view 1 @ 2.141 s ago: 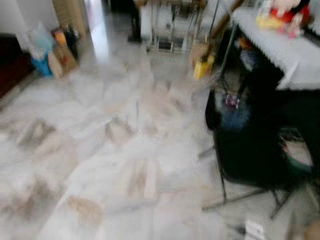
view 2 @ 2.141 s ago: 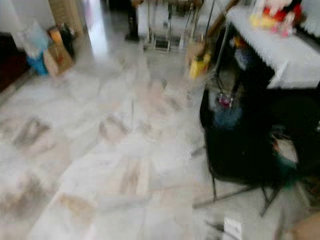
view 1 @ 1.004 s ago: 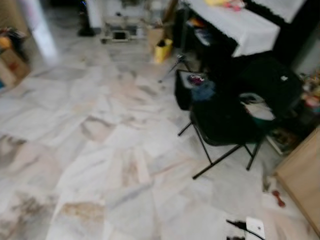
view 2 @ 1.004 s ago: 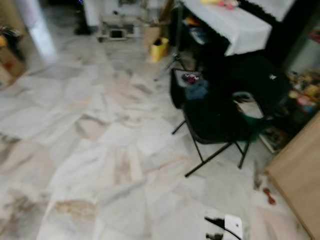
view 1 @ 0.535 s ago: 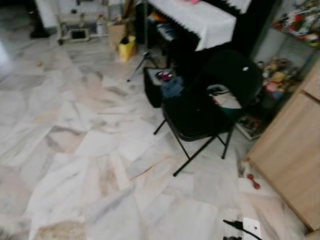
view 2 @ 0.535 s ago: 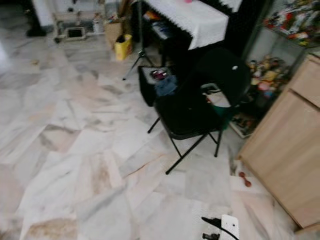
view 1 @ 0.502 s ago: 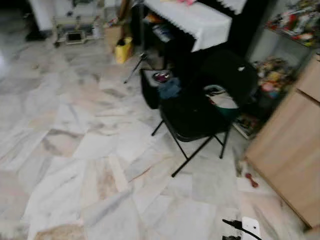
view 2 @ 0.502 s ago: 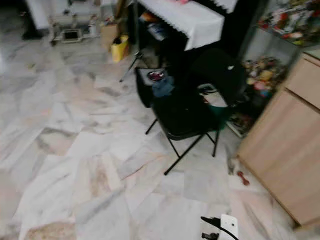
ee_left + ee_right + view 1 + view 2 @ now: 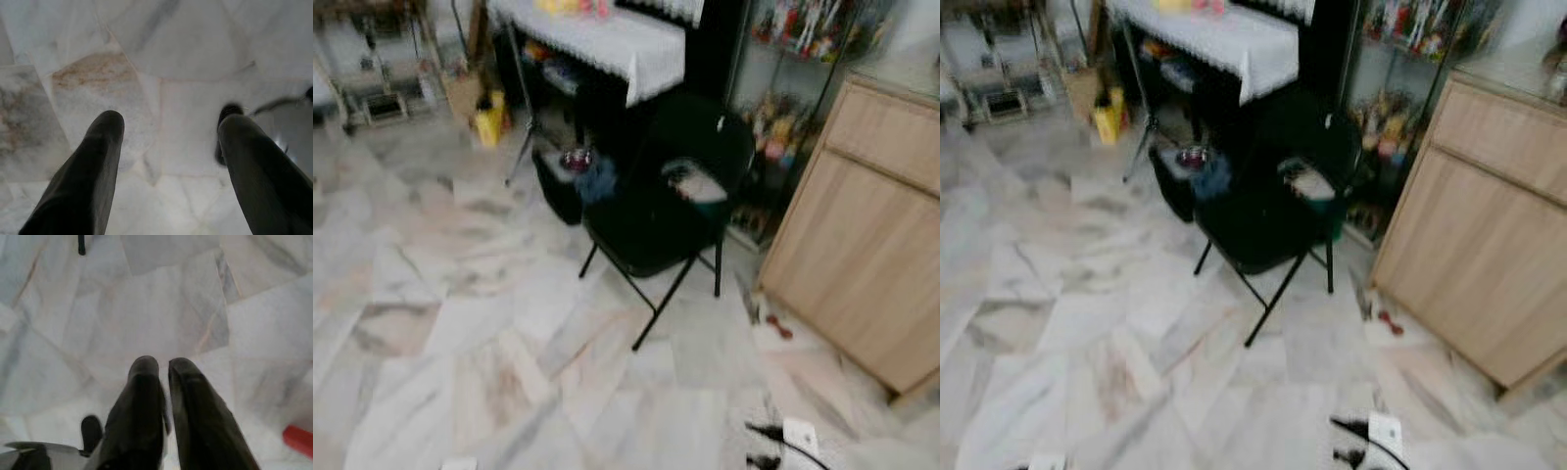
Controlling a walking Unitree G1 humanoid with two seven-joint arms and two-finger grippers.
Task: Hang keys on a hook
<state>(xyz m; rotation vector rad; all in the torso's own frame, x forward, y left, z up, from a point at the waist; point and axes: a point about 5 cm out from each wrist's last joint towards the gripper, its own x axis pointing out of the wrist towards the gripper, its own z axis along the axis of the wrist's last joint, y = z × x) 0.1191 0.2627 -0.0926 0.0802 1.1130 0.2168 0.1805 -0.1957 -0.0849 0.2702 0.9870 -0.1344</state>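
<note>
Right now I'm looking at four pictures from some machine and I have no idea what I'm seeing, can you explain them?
This is a walking humanoid robot in a home. The two wide, slightly blurred pictures come from a camera on its head, looking down at a marble floor. They show a black folding chair, a wooden cabinet, a table with a white cloth and the robot's own white right gripper above the floor. The other two pictures come from cameras on its wrists, each looking along that arm's two black fingers at the floor. The left gripper has its fingers spread apart and holds nothing. The right gripper has its fingers nearly together; I see no keys between them.
</note>
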